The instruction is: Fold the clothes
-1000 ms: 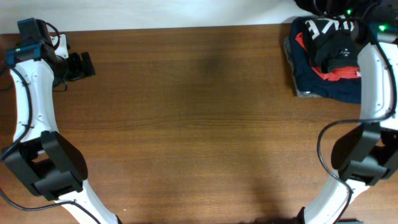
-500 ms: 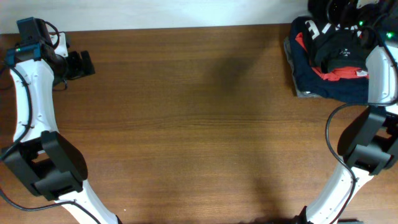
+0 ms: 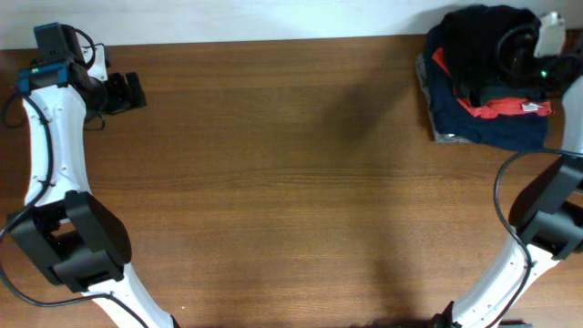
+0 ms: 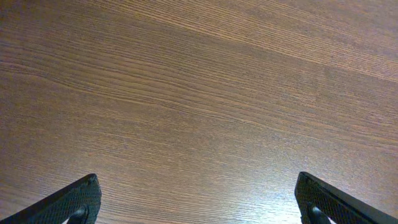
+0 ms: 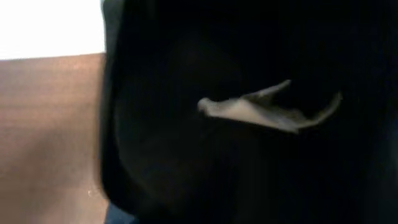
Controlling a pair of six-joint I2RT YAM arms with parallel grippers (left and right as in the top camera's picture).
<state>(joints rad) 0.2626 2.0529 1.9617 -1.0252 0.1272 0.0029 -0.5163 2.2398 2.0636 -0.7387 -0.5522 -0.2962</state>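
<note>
The wooden table (image 3: 273,182) is bare across its middle. The black polo shirt (image 3: 478,32) lies bunched at the far right corner, on top of the stack of folded garments (image 3: 492,128).

My right gripper (image 3: 526,64) is at the shirt. Its wrist view shows mostly black fabric and a pale strip (image 5: 267,109), so I cannot tell whether the jaws hold cloth.

Procedure, as I judge it:
- Take the shirt alone, not the stack beneath.
- Lift it clear.
- Carry it to the bare middle and spread it flat.

My right arm reaches from the near right to the far corner. My left gripper (image 3: 126,91) rests far left, jaws spread wide and empty, over bare wood.
</note>
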